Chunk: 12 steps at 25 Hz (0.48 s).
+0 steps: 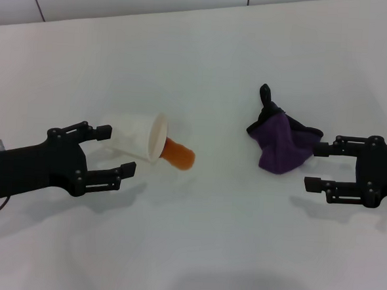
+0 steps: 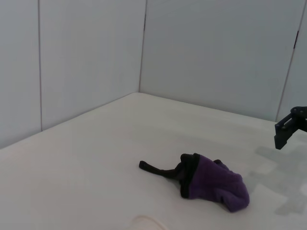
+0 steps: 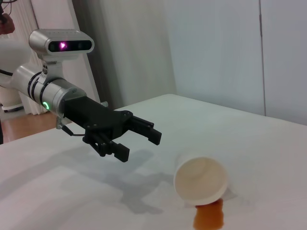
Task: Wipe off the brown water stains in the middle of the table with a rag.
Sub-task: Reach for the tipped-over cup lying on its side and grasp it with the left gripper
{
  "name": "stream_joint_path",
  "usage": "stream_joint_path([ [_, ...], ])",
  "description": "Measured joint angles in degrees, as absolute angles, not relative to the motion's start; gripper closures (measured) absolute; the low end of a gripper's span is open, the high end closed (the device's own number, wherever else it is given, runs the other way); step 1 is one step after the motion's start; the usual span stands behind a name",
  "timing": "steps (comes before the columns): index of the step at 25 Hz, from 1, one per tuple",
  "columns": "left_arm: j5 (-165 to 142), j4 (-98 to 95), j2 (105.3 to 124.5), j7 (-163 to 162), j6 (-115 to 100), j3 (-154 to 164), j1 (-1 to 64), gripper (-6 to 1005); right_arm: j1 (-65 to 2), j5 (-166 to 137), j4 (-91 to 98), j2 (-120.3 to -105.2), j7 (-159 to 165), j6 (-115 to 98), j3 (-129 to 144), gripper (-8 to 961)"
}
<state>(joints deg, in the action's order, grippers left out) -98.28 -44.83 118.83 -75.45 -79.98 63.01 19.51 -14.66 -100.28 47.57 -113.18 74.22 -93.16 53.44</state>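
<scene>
Pale panelled walls point(image 2: 216, 57) with dark vertical seams.

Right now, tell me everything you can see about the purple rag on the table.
The rag is a soft purple cloth with black edging, bunched into a loose heap with a thin black tail pointing away from the robot. It lies on the white table, to the robot's right of the tipped paper cup and the brown water stains. The open right hand hovers right beside it; its upper finger is clear of the cloth's edge. Nothing grips it.

Bright, even overhead light; soft faint shadows under both arms; no glare.
</scene>
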Motion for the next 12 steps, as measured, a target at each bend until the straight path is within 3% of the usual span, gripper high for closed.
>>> stream_joint_path([
  [12, -98.2, -44.8, 118.83, -75.7, -80.0, 63.0, 19.5, 114, -14.9, -100.5, 47.5, -113.03, 74.3, -93.2, 53.4, 249],
])
